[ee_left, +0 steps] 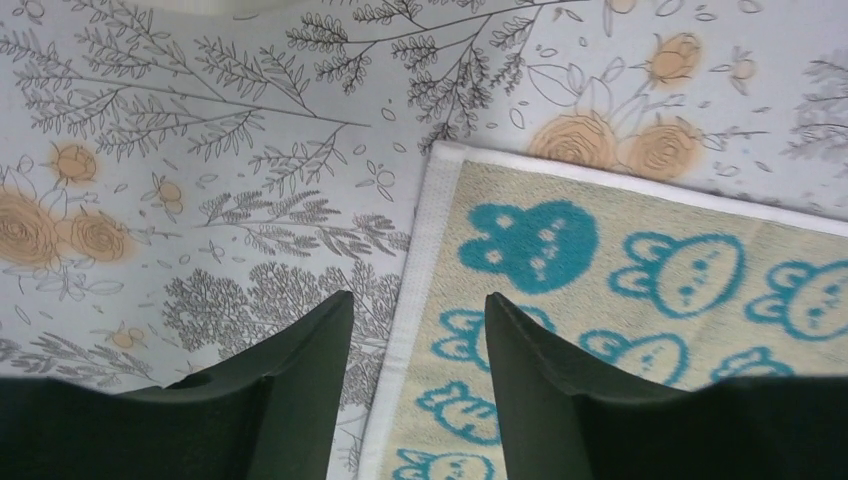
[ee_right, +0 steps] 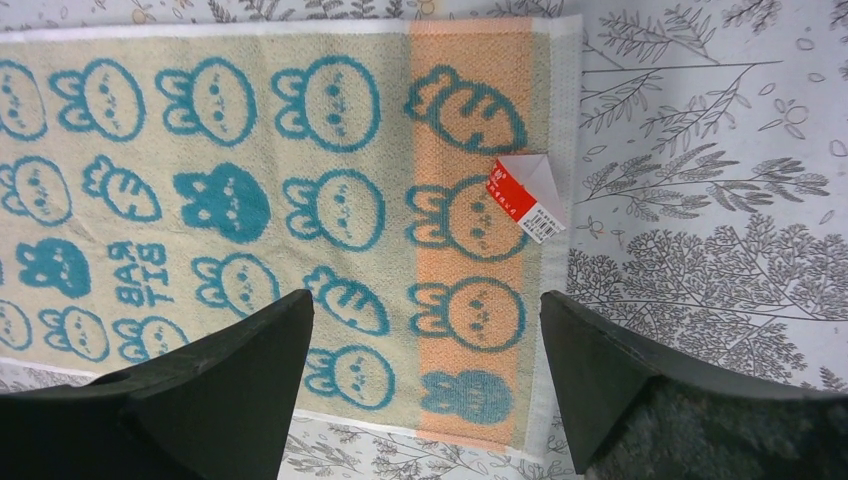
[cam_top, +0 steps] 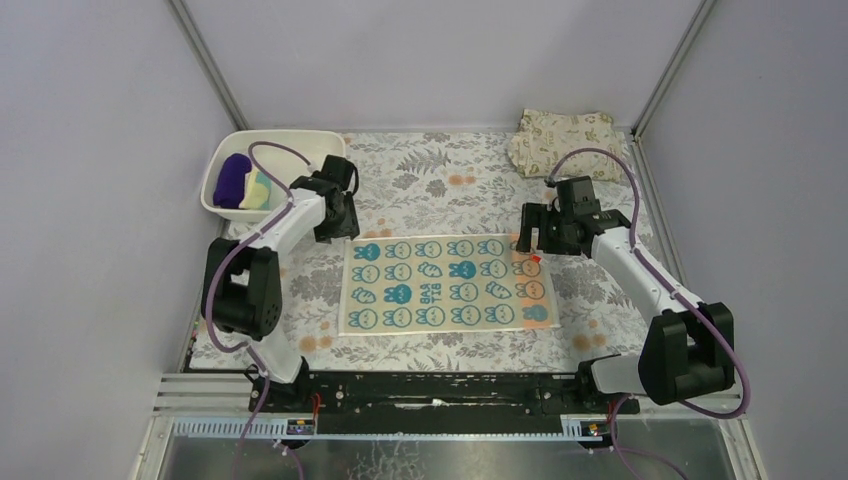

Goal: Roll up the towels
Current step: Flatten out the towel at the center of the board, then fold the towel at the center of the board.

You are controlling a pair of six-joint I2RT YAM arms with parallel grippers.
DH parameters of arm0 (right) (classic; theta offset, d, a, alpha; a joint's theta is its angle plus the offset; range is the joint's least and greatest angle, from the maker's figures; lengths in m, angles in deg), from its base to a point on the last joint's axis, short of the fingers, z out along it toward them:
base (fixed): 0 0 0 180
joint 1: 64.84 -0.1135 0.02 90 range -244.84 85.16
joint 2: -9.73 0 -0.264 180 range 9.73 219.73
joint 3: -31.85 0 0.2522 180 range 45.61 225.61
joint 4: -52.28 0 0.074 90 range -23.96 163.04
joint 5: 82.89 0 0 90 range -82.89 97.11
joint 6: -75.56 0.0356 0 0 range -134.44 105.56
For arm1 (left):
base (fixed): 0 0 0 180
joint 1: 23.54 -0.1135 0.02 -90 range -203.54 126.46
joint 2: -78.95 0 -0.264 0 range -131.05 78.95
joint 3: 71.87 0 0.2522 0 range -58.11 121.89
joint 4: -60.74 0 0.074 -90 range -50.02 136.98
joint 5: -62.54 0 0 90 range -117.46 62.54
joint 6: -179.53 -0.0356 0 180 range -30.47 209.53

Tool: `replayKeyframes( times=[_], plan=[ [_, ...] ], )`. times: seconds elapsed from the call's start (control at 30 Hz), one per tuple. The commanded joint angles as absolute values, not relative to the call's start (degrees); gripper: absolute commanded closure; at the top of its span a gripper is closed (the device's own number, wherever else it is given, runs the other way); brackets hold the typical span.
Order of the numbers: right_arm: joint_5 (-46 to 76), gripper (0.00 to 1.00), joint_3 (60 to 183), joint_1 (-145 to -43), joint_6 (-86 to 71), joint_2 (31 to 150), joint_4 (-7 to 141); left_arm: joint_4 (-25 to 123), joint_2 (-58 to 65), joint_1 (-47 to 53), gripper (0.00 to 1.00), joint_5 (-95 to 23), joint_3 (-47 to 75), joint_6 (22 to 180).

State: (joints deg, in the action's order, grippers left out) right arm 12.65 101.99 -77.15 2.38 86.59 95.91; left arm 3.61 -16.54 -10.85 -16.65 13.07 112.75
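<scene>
On the desk (cam_top: 440,165) the bunny towel (cam_top: 448,283) lies flat; the left tool (ee_left: 418,300), half open and empty, hangs over its left edge, and the right tool (ee_right: 425,295), wide open and empty, over its right end. We should pinch both far corners together for a straight roll.
</scene>
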Motion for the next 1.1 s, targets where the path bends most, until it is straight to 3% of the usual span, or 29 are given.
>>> replayKeyframes(
  times=[0.0,0.3,1.07],
  plan=[
    [15.6,0.1,99.7,-77.1,0.4,85.8,92.5,6.1,-20.5,-12.1,0.52,-15.1,15.5,109.7],
    [17.5,0.11,96.9,-77.1,-0.2,86.0,88.9,9.7,-29.2,-12.6,0.62,-16.2,17.3,108.9],
    [16.5,0.11,97.8,-77.1,-0.9,85.6,89.1,10.3,-37.0,-14.1,0.75,-21.3,18.0,106.4]
  ],
)
